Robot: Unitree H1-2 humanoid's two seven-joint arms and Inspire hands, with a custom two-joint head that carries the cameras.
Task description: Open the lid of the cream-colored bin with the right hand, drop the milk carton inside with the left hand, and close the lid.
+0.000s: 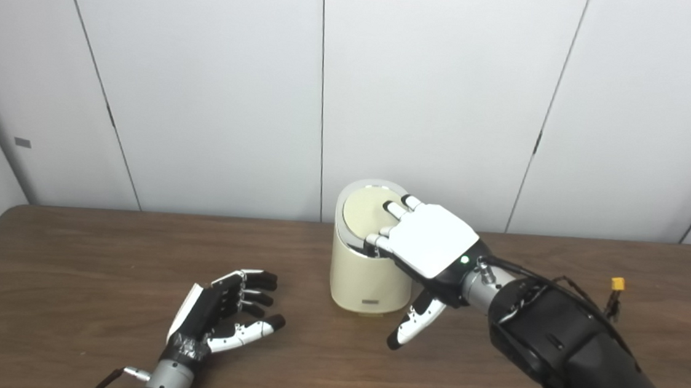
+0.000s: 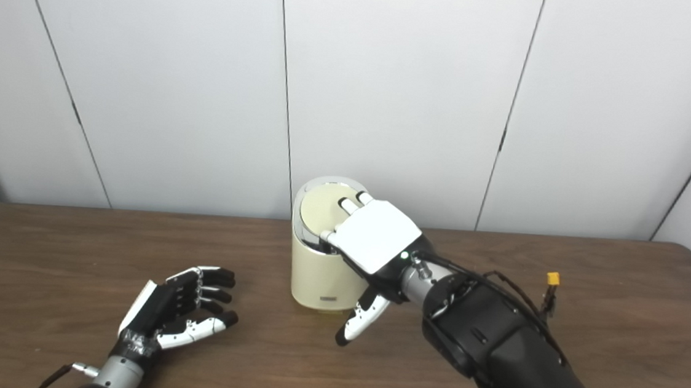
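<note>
The cream-colored bin (image 1: 363, 279) stands at the middle of the table. Its round lid (image 1: 366, 211) has a chrome rim, and a dark gap shows between lid and body at the front. My right hand (image 1: 431, 241) lies over the lid with its fingers (image 1: 396, 210) bent down onto its right and front edge and the thumb hanging down beside the bin; it holds nothing. My left hand (image 1: 225, 317) rests open and empty on the table to the left of the bin, palm towards it. No milk carton is in view.
The brown table (image 1: 69, 258) runs back to a white panelled wall. A small yellow connector (image 1: 618, 283) on a cable sticks up by my right forearm.
</note>
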